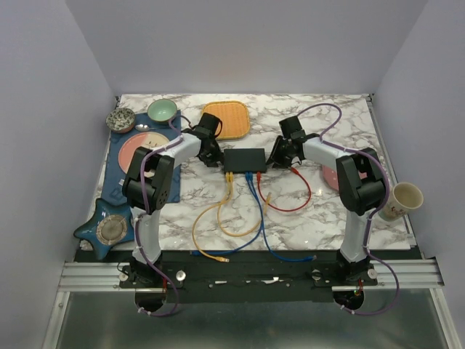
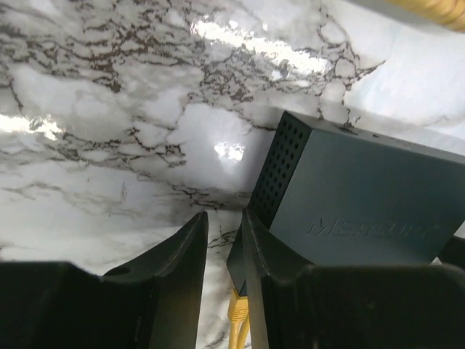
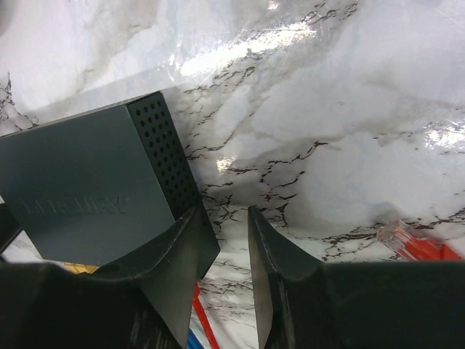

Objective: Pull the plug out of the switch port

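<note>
Overhead view of a white marble-patterned desk (image 1: 320, 218) with two robot arms bolted at its near edge. Just beyond their bases, two yellow cables (image 1: 218, 211), two blue cables (image 1: 254, 211) and a red cable (image 1: 305, 198) loop across the middle of the desk and run up to the near long edge of the switch (image 1: 244, 158), a flat black box lying at the desk's centre. All five appear plugged in; which one is meant to come out cannot be told.

The left gripper (image 2: 224, 217) sits at the switch's left end and the right gripper (image 3: 224, 211) at its right end. Each has its jaws a narrow way apart with marble and cable showing between them, one finger close against the box's perforated end, and neither has hold of anything.

This looks like the approach step. Next, one gripper likely needs to steady the box while the other goes to the near edge, closes on a plug and draws it straight out.

Toward the far edge lie an orange mat (image 1: 226, 119) and, at the far left corner, a blue placemat (image 1: 116, 171) with bowls and a pink plate. Plain pale lavender walls enclose the desk.
</note>
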